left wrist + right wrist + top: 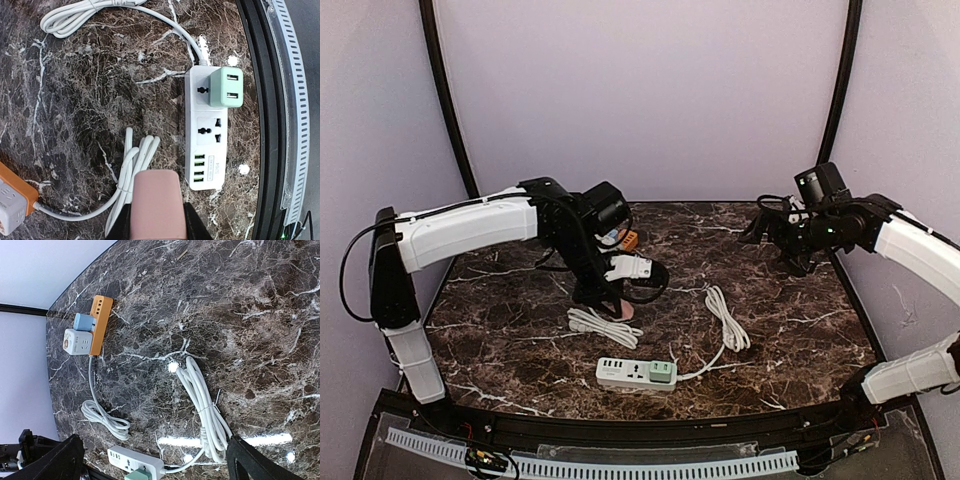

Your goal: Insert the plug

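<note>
Plausibly the pink plug (155, 200), pinched tight in the left hand (156, 227) near the white power strip (207, 150), could skid the unbraced strip instead of seating in its free socket (210, 130), since the wide-open right hand (767, 228) holds nothing.

In the left wrist view, the pink rounded plastic plug (155, 205) ran off the bottom edge, its prongs unseen; the orange power strip (17, 192) was cut off lower left.
</note>
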Tool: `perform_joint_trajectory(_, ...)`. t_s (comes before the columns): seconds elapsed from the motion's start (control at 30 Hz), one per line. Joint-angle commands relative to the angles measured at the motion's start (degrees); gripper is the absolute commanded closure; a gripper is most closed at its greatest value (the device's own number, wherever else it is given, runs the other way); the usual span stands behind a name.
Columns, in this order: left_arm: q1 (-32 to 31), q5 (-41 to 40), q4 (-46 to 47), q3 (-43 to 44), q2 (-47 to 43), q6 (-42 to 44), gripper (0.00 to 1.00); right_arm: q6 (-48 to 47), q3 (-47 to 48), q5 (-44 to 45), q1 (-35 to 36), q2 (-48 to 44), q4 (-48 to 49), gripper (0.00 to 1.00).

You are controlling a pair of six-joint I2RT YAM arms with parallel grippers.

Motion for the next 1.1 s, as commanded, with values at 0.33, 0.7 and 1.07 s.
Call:
perform_joint_trajectory(0.33,-1.63,5.79,-7.72,4.93,7.84,-4.48,0.99,0.16,0.32,-0.8,-0.35,-0.12,-0.34,0.01)
perform_joint_trajectory(0.7,-6.0,6.02,-11.38,3.62,7.82,-5.38,0.99,0.74,-1.22,-1.49,-0.35,-1.07,-0.35,0.01)
perform_joint_trajectory(1.07,-10.43,-2.44,-9.81,4.7,11.15,-9.74,0.99,1.07,-2.02,-1.47,-0.37,-2.88,-1.19,0.01)
